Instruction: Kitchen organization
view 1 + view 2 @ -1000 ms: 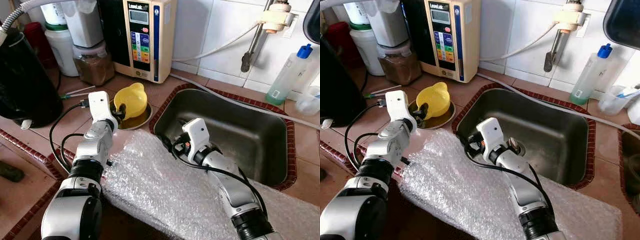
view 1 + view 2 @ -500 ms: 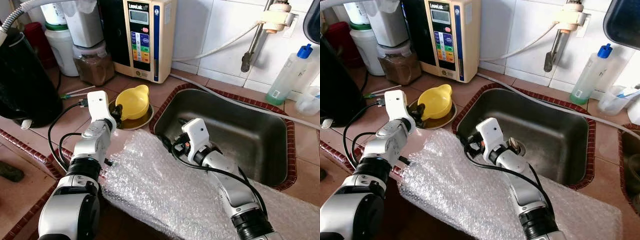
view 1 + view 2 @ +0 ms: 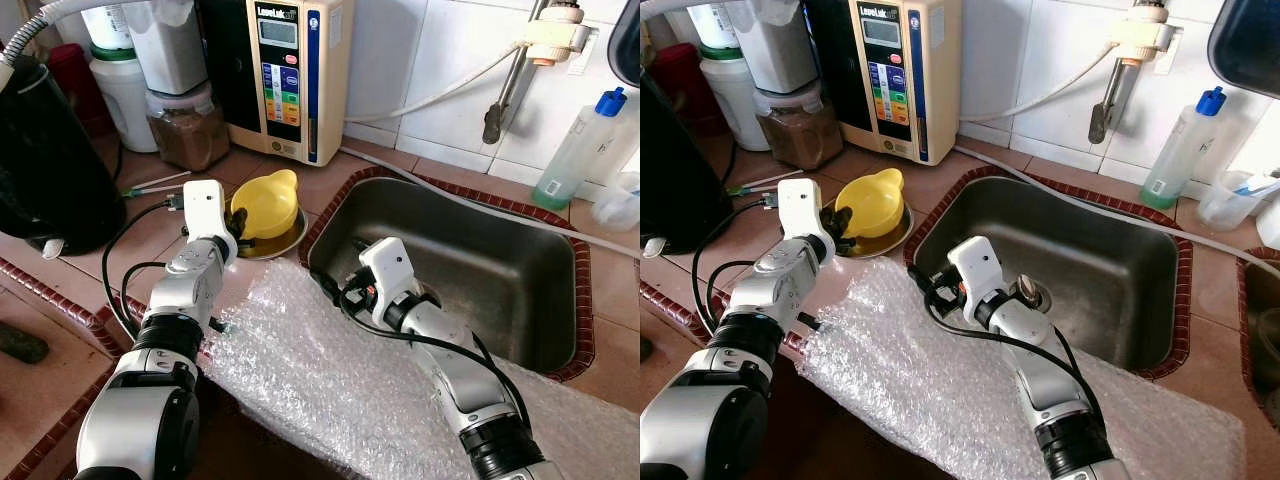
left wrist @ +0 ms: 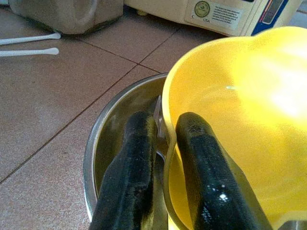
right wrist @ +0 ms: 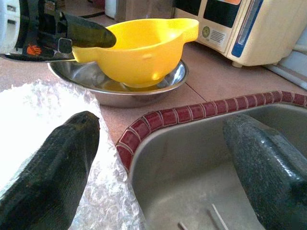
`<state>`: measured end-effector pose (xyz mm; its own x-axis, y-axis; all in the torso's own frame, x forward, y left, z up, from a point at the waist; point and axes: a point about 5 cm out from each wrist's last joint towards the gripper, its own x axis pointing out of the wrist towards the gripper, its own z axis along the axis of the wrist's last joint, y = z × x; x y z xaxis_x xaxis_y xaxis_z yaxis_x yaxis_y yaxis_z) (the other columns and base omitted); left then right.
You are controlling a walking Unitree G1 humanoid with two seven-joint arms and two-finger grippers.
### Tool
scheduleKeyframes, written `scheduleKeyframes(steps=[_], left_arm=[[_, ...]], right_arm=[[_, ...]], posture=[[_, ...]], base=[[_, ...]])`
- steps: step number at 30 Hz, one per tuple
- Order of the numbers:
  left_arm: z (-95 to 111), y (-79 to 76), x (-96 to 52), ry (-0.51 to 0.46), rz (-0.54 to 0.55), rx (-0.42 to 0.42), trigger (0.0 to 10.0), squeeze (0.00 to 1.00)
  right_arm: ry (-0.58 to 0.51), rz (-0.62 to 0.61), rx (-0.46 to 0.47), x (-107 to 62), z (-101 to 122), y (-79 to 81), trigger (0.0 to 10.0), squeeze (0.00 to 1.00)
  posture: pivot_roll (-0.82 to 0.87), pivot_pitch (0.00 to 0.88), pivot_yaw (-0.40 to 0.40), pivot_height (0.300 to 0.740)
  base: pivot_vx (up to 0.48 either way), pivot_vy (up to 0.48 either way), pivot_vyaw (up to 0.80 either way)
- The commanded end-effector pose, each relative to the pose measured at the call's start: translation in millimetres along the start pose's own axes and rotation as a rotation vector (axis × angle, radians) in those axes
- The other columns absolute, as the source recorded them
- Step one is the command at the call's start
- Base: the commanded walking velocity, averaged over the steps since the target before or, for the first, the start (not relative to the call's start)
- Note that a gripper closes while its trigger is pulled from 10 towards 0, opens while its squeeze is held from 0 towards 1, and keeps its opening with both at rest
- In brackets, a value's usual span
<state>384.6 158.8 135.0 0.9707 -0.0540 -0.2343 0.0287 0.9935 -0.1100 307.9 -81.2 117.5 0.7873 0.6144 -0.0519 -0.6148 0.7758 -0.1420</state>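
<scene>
The yellow bowl (image 4: 240, 120) is cut off by the left wrist view's edge and hides most of the steel dish (image 4: 115, 124) interior; the appliance's label text (image 4: 216, 12) is illegible.

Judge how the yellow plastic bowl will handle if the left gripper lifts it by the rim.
The yellow plastic bowl looks thin-walled, so probably light and fairly stiff. The left gripper pinches one edge of its rim, so the bowl may tilt on lifting. It sits loose in the steel bowl, which probably stays behind.
</scene>
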Motion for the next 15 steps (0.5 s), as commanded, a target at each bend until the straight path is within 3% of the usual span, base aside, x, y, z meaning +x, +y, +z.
scheduleKeyframes(steps=[1,15], left_arm=[[6.9,-2.7,0.3,-0.029,-0.006,0.024,0.0,0.0],[22.5,8.8,-3.1,-0.155,0.083,0.034,0.0,0.0]], right_arm=[[-0.006,0.001,-0.012,2.1,2.9,-1.8,10.0,0.0],[-0.007,-0.01,-0.015,5.2,3.4,-1.7,10.0,0.0]], posture=[[0.07,0.0,0.03,0.74],[0.07,0.0,0.019,0.74]], base=[[0.0,0.0,0.0],[0.0,0.0,0.0]])
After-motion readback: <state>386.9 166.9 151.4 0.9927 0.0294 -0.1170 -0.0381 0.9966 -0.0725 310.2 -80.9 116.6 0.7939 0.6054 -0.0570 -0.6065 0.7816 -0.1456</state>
